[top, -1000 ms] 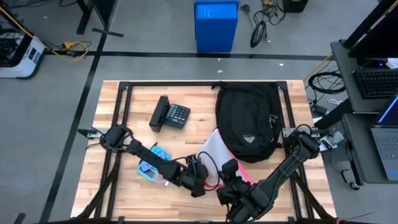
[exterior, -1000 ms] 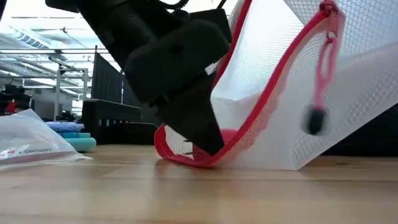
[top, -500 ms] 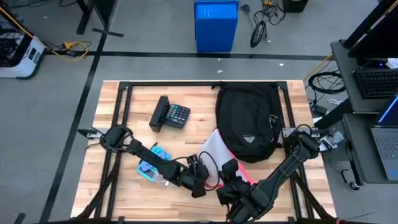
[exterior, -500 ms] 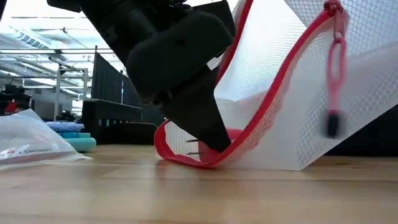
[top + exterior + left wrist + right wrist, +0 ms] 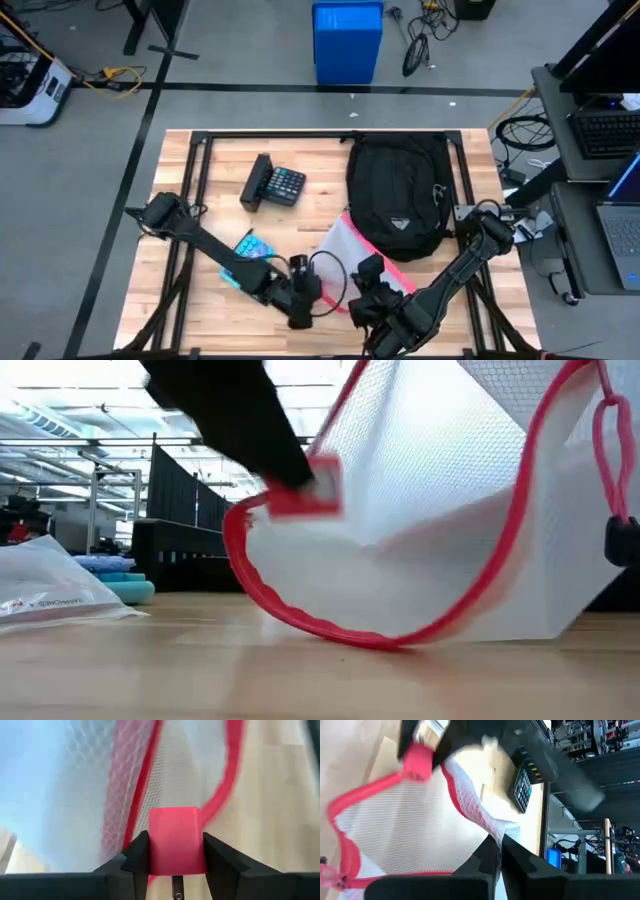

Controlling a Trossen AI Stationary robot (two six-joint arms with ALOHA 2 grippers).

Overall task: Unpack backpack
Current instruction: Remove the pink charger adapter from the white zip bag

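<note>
Large black fabric backpack (image 5: 398, 196) with a small white triangular patch, flat on the far right part of the light wooden tabletop (image 5: 310, 152). Just in front of it, a white mesh pouch with a red zipper rim (image 5: 345, 248), mouth gaping wide toward the low camera, far edge touching the backpack's near end. Left gripper (image 5: 175, 852) at the pouch mouth near the tabletop's front edge, closed on a small red block (image 5: 176, 840) (flat-sided, held square between both dark fingers), lifted clear of the wood in the low view. Right gripper (image 5: 499, 847) clamped shut on the pouch's white mesh edge, beside the left one. Black calculator with coloured keys (image 5: 274, 184) well apart, to the left of the backpack. Clear plastic bag with blue contents (image 5: 245, 250) under the left arm, left of the pouch.
</note>
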